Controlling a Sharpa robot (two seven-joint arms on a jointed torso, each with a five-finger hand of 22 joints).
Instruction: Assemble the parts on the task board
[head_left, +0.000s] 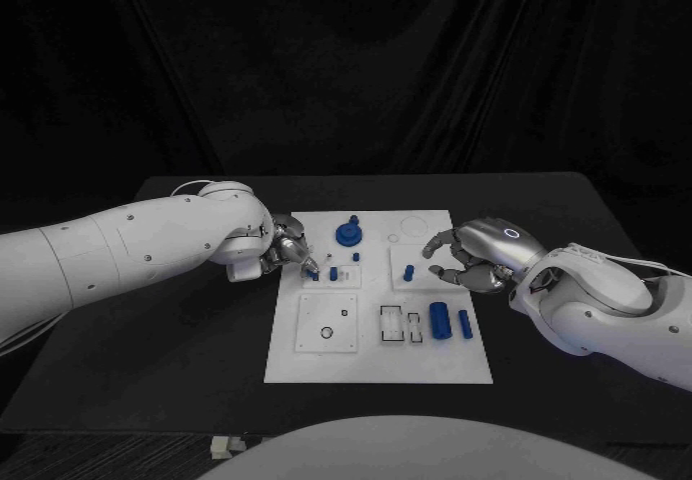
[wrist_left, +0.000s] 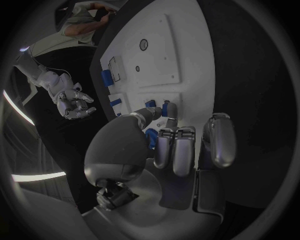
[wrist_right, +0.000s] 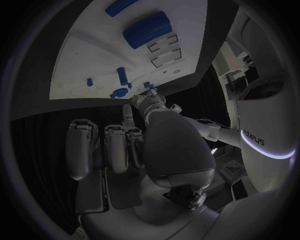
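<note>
1. The white task board (head_left: 378, 345) lies mid-table, long axis running away from the robot.
2. Left hand (head_left: 284, 252) reaches over the board's left edge, fingertips down on a small blue peg (head_left: 316, 272); whether it pinches it, I can't tell.
3. Right hand (head_left: 466, 258) hovers at the right edge, fingers curled, apparently empty.
4. The blue cylinder (head_left: 438, 320) lies lengthwise, nearer the right hand.

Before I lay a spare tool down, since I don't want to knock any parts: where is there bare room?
Free: black table left of the task board, and the board's plain near strip. Crowded: the board's far half, between the left hand and right hand, where the blue parts stand.
</note>
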